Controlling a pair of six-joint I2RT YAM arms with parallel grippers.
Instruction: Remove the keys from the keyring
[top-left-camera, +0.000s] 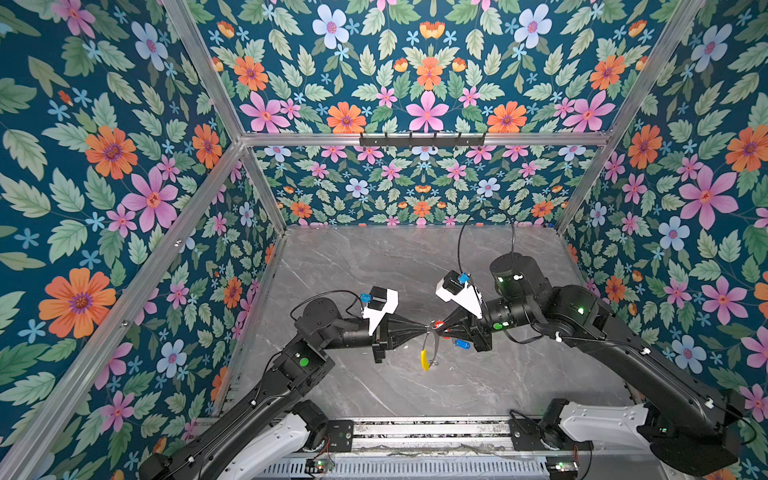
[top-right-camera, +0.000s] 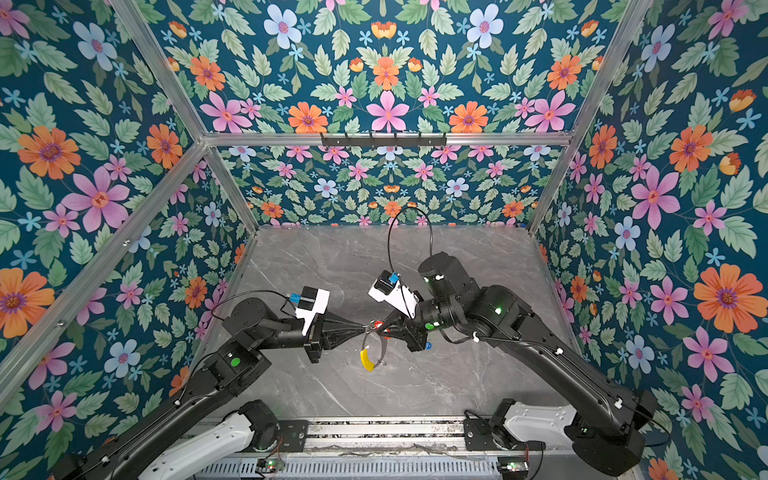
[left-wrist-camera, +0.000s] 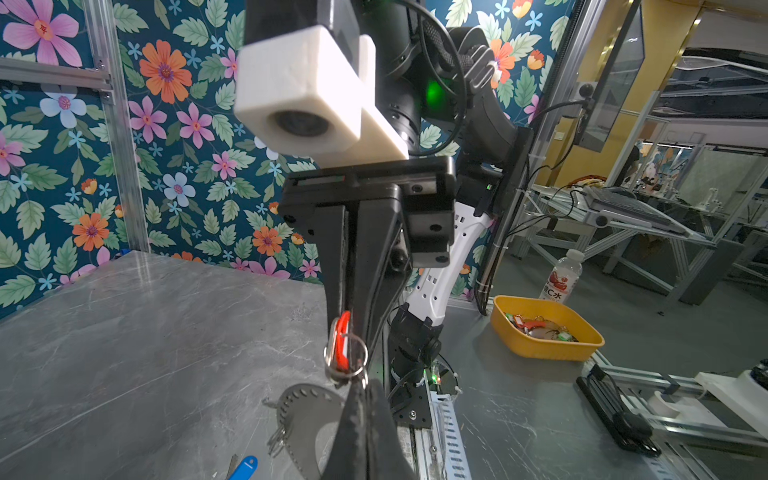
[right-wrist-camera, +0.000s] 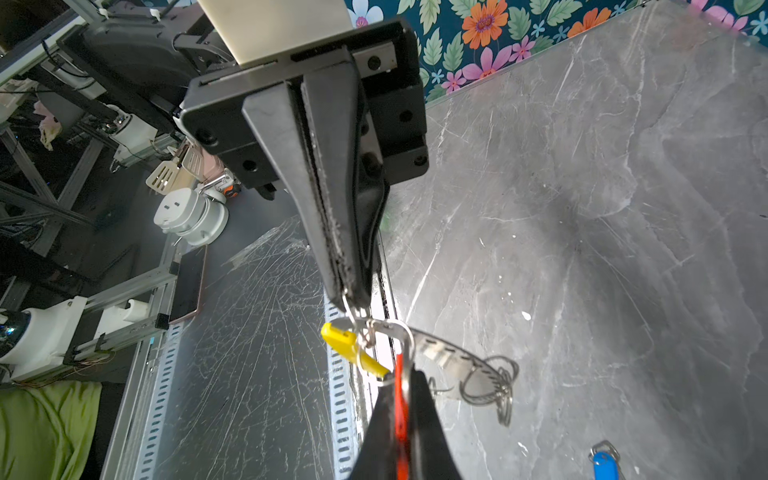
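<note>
Meeting tip to tip in the air over the middle of a grey marbled worktop (top-left-camera: 374, 270): left gripper (top-left-camera: 424, 329) reaching in from the left, right gripper (top-left-camera: 437, 326) from the right, the left lying nearly level, the right tilted downward. Hanging down from that meeting point, keyring (left-wrist-camera: 300, 408), a thin grey band with small holes along its rim, turned almost edge-on in both top views, long axis running top to bottom, yellow segment (top-left-camera: 424, 360) at the lowest end. That lowest end hangs clear of the worktop.

Left gripper clamped tight on the top of the keyring, pinching a thin wire loop (right-wrist-camera: 351, 308) there, as seen in the right wrist view. Right gripper pinched closed on the red-tagged key (left-wrist-camera: 343, 336), tag lying lengthwise between the fingers, metal head just beyond the tips and right beside the left gripper's tips.

Lying flat on the worktop beneath the right gripper, apart from the keyring: blue-tagged key (top-left-camera: 462, 344).

Enclosing the worktop on three sides, walls (top-left-camera: 415, 83) papered with pink, orange and pale blue flowers on dark teal, framed by aluminium bars (top-left-camera: 415, 139).
</note>
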